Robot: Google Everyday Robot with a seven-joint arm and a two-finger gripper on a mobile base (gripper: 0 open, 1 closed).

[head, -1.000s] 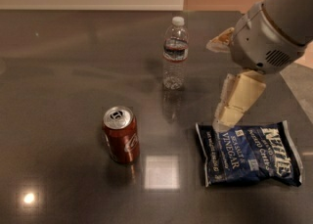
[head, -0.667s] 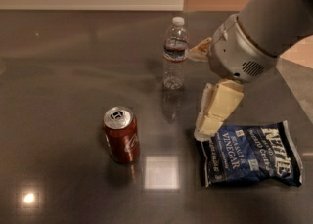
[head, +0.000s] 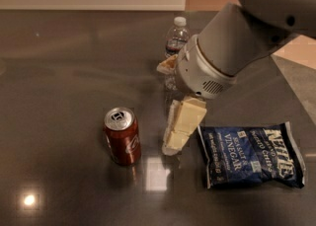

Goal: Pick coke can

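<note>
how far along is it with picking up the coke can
Done: nothing on the can itself. The small dark-red metal coke can stands upright on the dark glossy table, untouched.
In hand: the approach. The cream-coloured gripper hangs low just right of the can, apart from it, between it and the blue chip bag.
Left: get around the can, grip it and lift it.

One small dark-red metal coke can (head: 122,136) with a silver top stands at seven o'clock on the single dark glossy table (head: 59,72). There is one clear plastic water bottle (head: 176,42) with a white cap at twelve, and one flat blue chip bag (head: 252,155) at four (white lettering across it). One cream-coloured gripper (head: 174,146) hangs near the middle, at three o'clock of the can.
</note>
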